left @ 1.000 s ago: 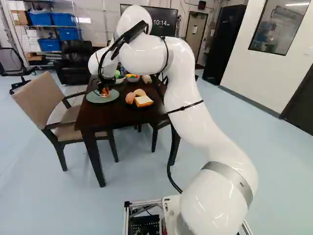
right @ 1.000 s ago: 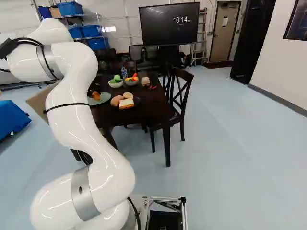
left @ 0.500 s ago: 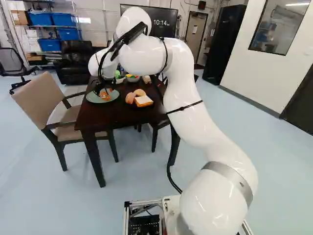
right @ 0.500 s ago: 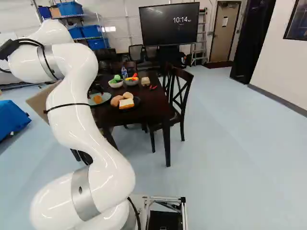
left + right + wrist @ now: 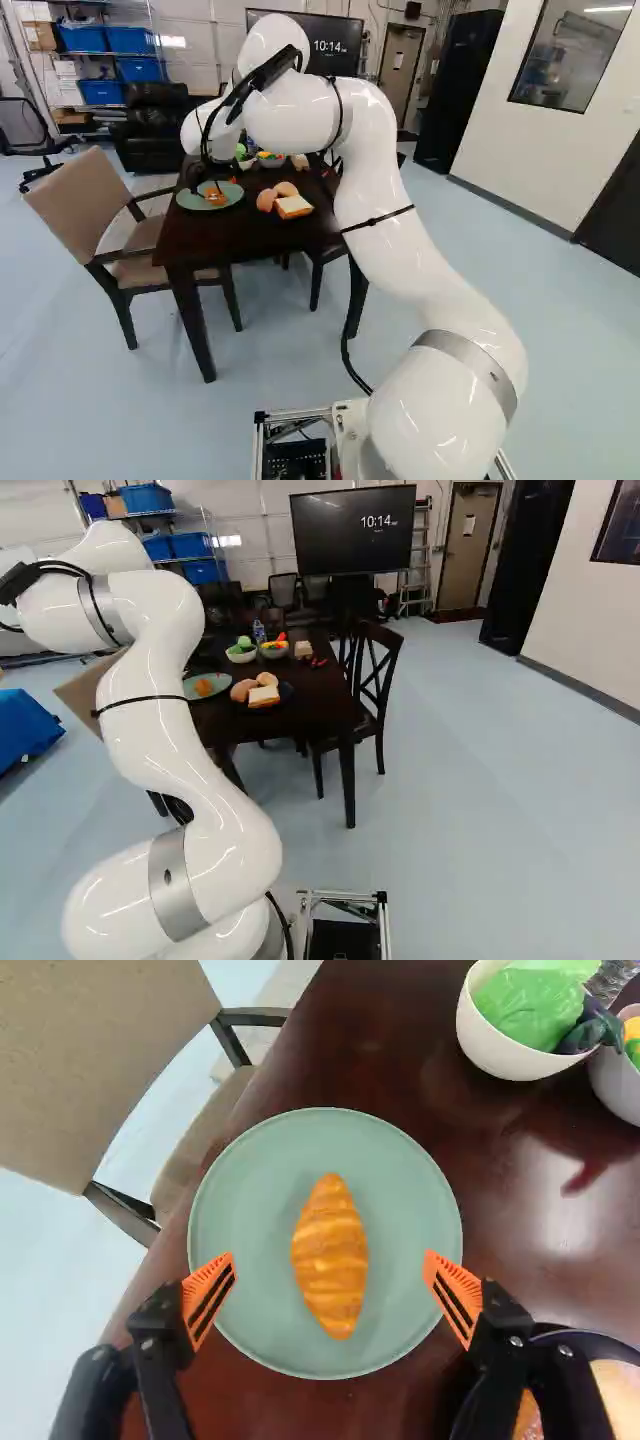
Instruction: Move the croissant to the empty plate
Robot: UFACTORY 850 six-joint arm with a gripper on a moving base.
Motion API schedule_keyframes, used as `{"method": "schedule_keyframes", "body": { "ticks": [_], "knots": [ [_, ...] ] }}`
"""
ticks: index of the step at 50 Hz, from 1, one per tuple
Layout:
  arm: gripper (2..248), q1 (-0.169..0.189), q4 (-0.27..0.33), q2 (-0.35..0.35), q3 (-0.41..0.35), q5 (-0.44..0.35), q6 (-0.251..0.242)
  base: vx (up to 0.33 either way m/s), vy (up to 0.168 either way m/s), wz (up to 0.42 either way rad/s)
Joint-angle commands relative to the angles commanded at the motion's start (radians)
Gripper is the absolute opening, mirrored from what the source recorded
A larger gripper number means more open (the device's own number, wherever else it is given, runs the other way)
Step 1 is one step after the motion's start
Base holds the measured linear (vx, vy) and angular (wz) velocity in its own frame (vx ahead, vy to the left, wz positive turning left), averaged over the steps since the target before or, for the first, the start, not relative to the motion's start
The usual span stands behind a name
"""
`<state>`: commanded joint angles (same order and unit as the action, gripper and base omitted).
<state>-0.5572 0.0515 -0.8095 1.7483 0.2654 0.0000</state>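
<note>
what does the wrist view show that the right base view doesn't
Only the wrist view: the open gripper's orange pads, standing either side of the croissant.

Only the right base view: the wall screen, the cross-backed chair and the white arm.

Both: the croissant on the green plate, the table and the tan chair.

the table (image 5: pixel 385 1030) looks like dark wood, smooth and very shiny. the green plate (image 5: pixel 405 1180) is smooth and matt. the croissant (image 5: pixel 330 1255) has bumpy ridges and a little shine. the left chair (image 5: pixel 75 205) has dull tan cloth. the robot arm (image 5: pixel 380 210) is smooth, glossy white.
</note>
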Motion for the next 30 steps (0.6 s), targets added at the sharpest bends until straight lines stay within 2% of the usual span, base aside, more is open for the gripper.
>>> {"method": "schedule_keyframes", "body": {
  "ticks": [30],
  "knots": [
    [247,0.0,0.0,0.014,-0.004,0.0,0.0,0.0,0.0,0.0]
  ]
}}
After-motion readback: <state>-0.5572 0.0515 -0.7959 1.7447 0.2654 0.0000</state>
